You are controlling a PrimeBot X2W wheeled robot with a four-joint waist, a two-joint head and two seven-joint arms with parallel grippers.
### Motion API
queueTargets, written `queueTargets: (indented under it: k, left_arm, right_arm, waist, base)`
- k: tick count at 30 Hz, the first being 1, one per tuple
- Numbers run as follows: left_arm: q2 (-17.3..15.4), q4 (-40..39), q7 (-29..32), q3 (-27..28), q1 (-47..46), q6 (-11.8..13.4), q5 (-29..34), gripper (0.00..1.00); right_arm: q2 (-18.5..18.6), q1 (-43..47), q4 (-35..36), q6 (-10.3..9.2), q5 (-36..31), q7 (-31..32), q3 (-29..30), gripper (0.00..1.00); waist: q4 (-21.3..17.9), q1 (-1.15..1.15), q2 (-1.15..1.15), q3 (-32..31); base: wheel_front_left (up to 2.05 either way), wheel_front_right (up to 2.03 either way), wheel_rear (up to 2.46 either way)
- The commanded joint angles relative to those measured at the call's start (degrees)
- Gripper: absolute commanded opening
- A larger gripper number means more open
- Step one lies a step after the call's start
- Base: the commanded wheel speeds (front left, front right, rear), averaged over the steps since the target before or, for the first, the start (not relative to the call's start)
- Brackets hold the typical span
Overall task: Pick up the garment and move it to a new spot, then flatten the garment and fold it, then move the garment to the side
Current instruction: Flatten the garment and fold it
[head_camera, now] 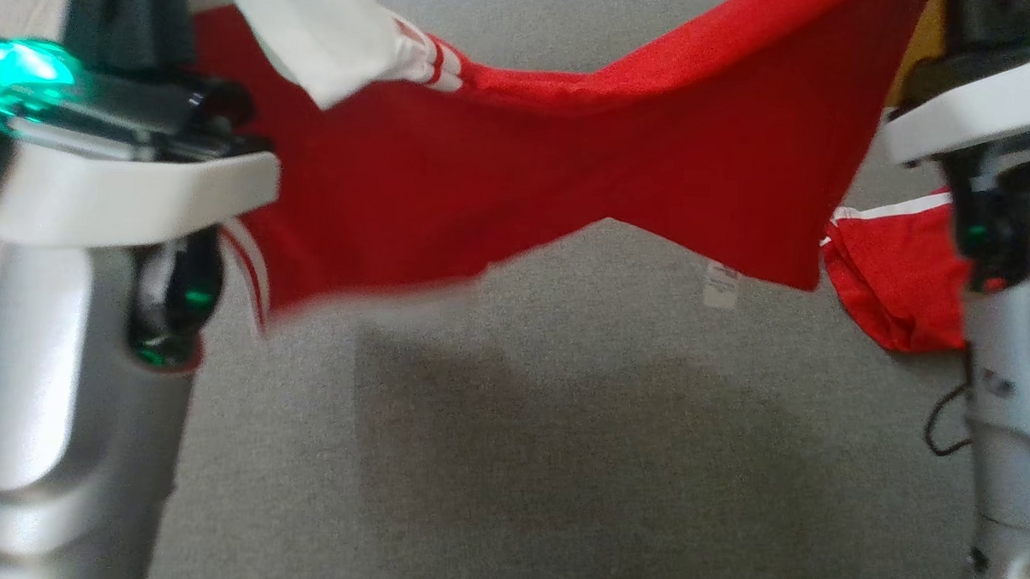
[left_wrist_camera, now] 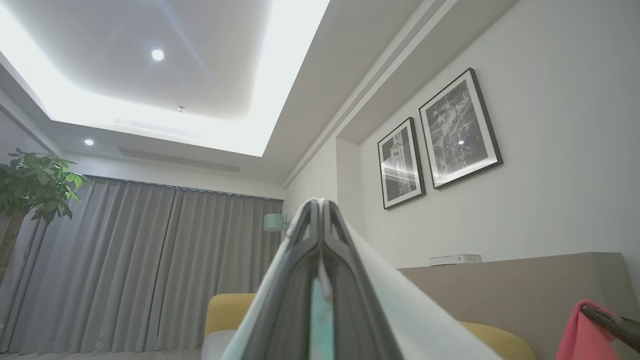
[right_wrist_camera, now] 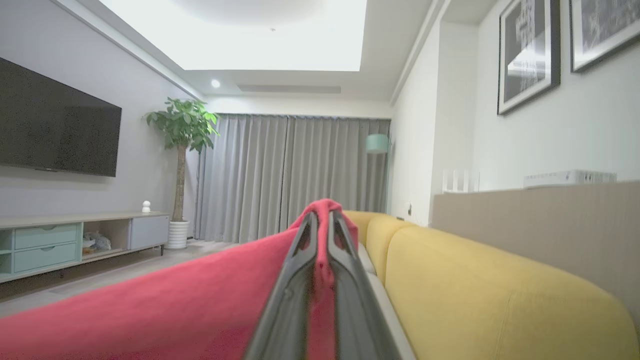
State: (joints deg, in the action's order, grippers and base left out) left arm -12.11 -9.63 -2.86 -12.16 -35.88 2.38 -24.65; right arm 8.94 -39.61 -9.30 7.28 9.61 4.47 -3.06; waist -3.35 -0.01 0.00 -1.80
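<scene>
Red garment (head_camera: 519, 170) hangs stretched between both; left claw (left_wrist_camera: 320, 205) pinches white edge, right claw (right_wrist_camera: 323, 215) pinches red edge.

Red jersey-fabric garment (head_camera: 528, 170) w/ white sleeve (head_camera: 318, 34), white stripe trim — hangs spread in mid-air over grey sofa seat, top edge sagging mid-span, hem loose — small white tag (head_camera: 721, 284) dangling below.

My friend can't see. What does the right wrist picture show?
The right gripper is shut on a red fabric garment that stretches off to the left. A long yellow sofa is on the right, grey curtains behind.
</scene>
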Motion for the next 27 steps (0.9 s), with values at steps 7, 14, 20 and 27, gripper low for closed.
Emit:
queueTargets:
  k: [7, 14, 20, 27]
  left_arm:
    - [-6.00, -9.69, 8.47, 6.00, -2.95, 1.13, -2.76, 0.00]
    - [-9.23, 3.42, 10.91, 6.07, -12.18, -2.81, -4.48, 0.00]
    - [-10.98, 20.82, 7.85, 5.25, -26.40, -5.67, -2.13, 0.00]
    - [-10.81, 42.35, -1.61, 2.79, -46.30, -7.41, 2.48, 0.00]
  right_arm:
    - [1.41, 4.46, 18.81, 0.21, 2.48, 11.98, 1.76, 0.00]
    - [3.10, -0.82, 14.61, 0.21, 1.83, 14.07, 0.80, 0.00]
    - [4.98, -16.03, -0.50, 0.21, 1.69, 9.34, -4.90, 0.00]
    - [5.22, -37.58, -24.64, 0.21, -2.93, -4.25, -9.73, 0.00]
  waist:
    - [0.12, 0.01, 0.00, 3.18]
    - [0.59, 0.01, 0.00, 12.48]
    - [0.27, 0.01, 0.00, 19.20]
    - [0.99, 0.01, 0.00, 23.36]
  base:
    - [0.00, 0.00, 0.00]
    - [0.00, 0.00, 0.00]
    - [0.00, 0.00, 0.00]
    - [0.00, 0.00, 0.00]
